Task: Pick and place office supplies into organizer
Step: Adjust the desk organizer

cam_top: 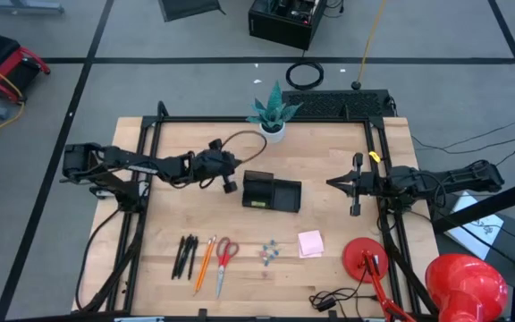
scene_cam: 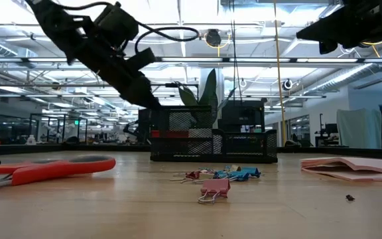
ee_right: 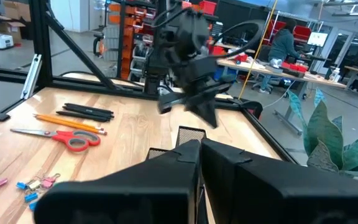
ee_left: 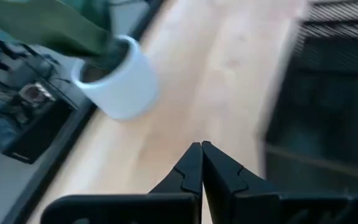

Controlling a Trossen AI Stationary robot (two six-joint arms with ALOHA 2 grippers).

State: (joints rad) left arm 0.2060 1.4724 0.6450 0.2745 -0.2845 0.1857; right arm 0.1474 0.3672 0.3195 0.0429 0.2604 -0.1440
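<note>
A: What carries everything?
B: A wooden table.
A: What lies on it?
B: Organizer, plant pot, pens, pencil, scissors, clips, sticky pad, lamp base.

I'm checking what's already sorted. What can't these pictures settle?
- Organizer contents: high view too small; low view mesh hides them; blurred in left wrist view.
- Scissors: blades cut off by low view's edge.

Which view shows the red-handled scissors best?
The right wrist view: the scissors lie whole between the orange pencil and the clips. The low view shows only the handles edge-on; the high view shows them smaller; the left wrist view misses them.
</note>
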